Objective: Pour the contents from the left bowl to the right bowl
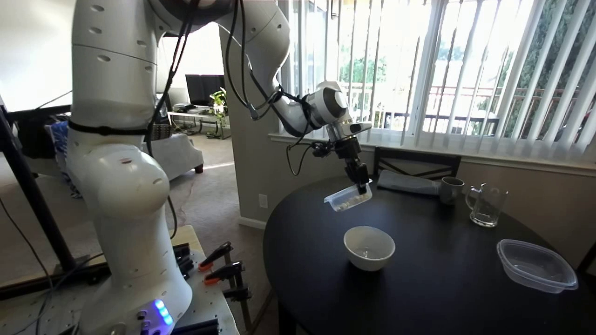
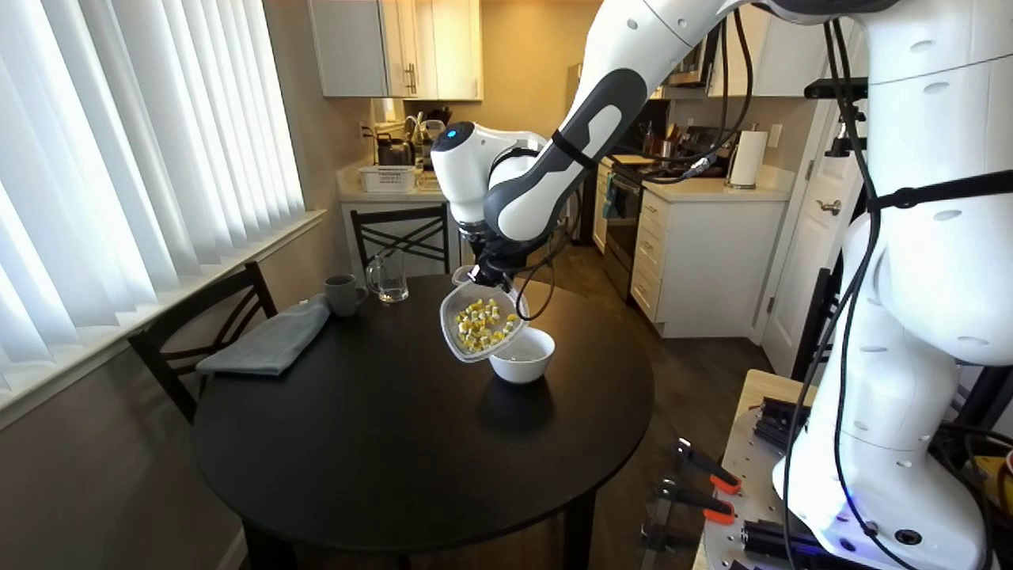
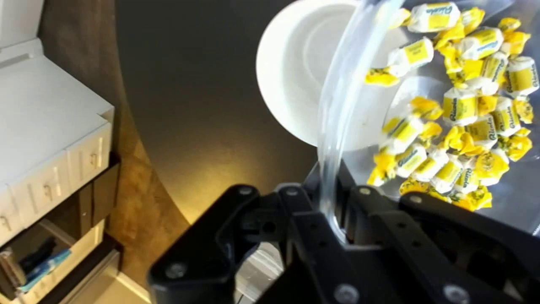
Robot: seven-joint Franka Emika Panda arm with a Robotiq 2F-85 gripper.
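Observation:
My gripper (image 1: pixel 362 185) is shut on the rim of the clear squarish bowl (image 2: pixel 449 328), the left bowl; the pinch shows in the wrist view (image 3: pixel 329 181). The clear bowl hangs above the table and is tilted, its open side towards the camera in an exterior view. The contents (image 3: pixel 460 105) are yellow-and-white wrapped sweets lying inside it; they also show in an exterior view (image 2: pixel 481 324). The round white bowl (image 1: pixel 370 258), the right bowl, stands upright on the table, beside and below the clear bowl. No sweets show in it. Part of it shows through the clear wall in the wrist view (image 3: pixel 278 80).
The round black table (image 1: pixel 316 256) also holds a larger flat clear container (image 1: pixel 535 270), a glass mug (image 1: pixel 486 207), a grey mug (image 1: pixel 450 190) and a folded grey cloth (image 2: pixel 269 340). Chairs and a window with blinds border the table.

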